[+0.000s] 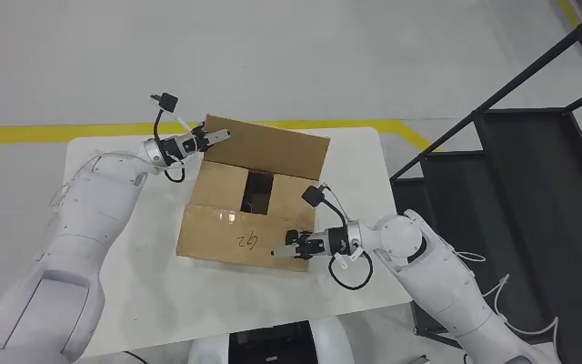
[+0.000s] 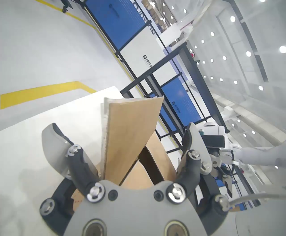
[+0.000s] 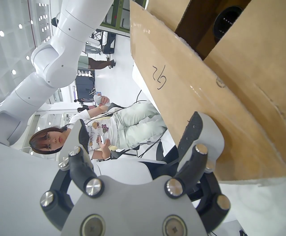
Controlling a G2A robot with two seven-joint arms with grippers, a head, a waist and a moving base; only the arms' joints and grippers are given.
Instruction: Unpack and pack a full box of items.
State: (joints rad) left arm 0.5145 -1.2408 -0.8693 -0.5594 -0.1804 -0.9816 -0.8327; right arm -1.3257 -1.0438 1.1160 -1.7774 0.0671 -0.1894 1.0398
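**Inspector:** When I looked in, the brown corrugated cardboard box (image 1: pixel 250 214) sat in the middle of the white rectangular table (image 1: pixel 136 273) with its flaps only partly parted. The left gripper (image 2: pixel 121 125) was at the raised far flap (image 1: pixel 273 146). Its fingers were spread wide with the flap's corner standing between them, and it had hold of nothing.

**Supervisor:** And the other one?

**Inspector:** The right gripper (image 3: pixel 137 118) was also wide apart and empty. One pad (image 3: pixel 190 131) lay just beside the edge of the near flap (image 1: pixel 232 237) — I could not tell whether it touched.

**Supervisor:** Risks?

**Inspector:** In my judgement there were three. Closing on a corner alone could crease or tear the board. A pull from one side could drag the whole box across the table, since nothing pinned it. A flap let go too soon could fall back over the opening.

**Supervisor:** Contents?

**Inspector:** The narrow dark gap (image 1: pixel 257 193) between the flaps gave little away. From the right wrist a black round form (image 3: pixel 225 20) showed inside — what it was, I could not say.
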